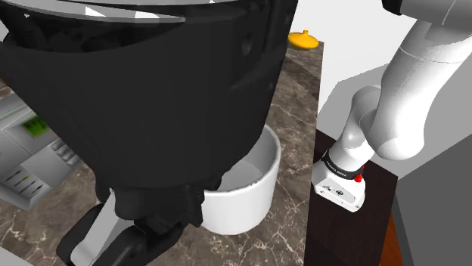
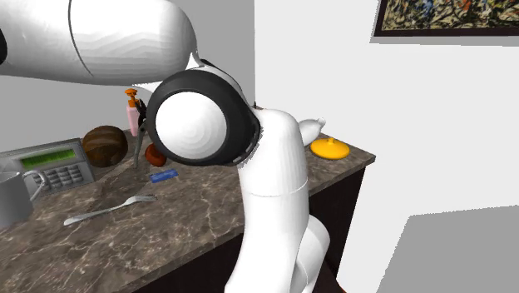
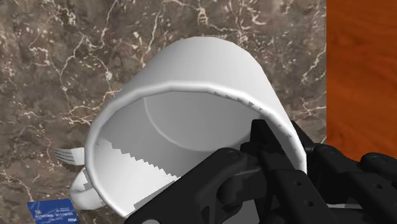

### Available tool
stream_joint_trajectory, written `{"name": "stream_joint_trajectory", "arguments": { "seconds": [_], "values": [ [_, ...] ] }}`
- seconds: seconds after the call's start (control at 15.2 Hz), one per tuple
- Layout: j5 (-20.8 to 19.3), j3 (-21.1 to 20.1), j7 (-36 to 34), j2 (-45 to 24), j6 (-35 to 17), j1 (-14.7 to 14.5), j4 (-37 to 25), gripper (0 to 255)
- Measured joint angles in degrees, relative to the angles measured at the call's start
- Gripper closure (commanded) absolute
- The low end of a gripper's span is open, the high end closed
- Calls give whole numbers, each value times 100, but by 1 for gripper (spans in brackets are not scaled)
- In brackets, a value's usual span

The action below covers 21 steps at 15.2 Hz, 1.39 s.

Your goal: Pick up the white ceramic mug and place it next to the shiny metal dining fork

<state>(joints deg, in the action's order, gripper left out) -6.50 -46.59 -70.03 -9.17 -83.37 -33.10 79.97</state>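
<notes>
The white mug (image 3: pixel 210 70) is clasped by my black gripper (image 3: pixel 267 153), one finger inside the rim and one outside the wall. Its open mouth faces the wrist camera and its handle (image 3: pixel 83 191) points away from the fingers. In the shoulder view the mug (image 1: pixel 246 181) hangs over the dark marble counter (image 1: pixel 291 113), with the gripper (image 1: pixel 198 202) on the rim at that view's left. The metal fork (image 2: pixel 108 208) lies flat on the counter. Its tines (image 3: pixel 67 154) show below the mug, beside the handle.
A blue card (image 2: pixel 164 175) lies near the fork's tines. A grey keypad device (image 2: pixel 50 166), a brown ball (image 2: pixel 104 146) and a pink bottle (image 2: pixel 131 116) stand at the back. An orange lid (image 2: pixel 329 148) sits by the counter's end. Wood floor (image 3: pixel 362 63) lies beyond the edge.
</notes>
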Motion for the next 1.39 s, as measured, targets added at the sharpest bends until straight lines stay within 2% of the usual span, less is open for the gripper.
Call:
{"name": "stream_joint_trajectory", "arguments": {
  "seconds": [0.86, 1.39],
  "values": [
    [244, 55, 140, 343, -1111, 204, 1350, 255],
    [232, 69, 130, 336, -1729, 224, 1963, 255]
  ]
}}
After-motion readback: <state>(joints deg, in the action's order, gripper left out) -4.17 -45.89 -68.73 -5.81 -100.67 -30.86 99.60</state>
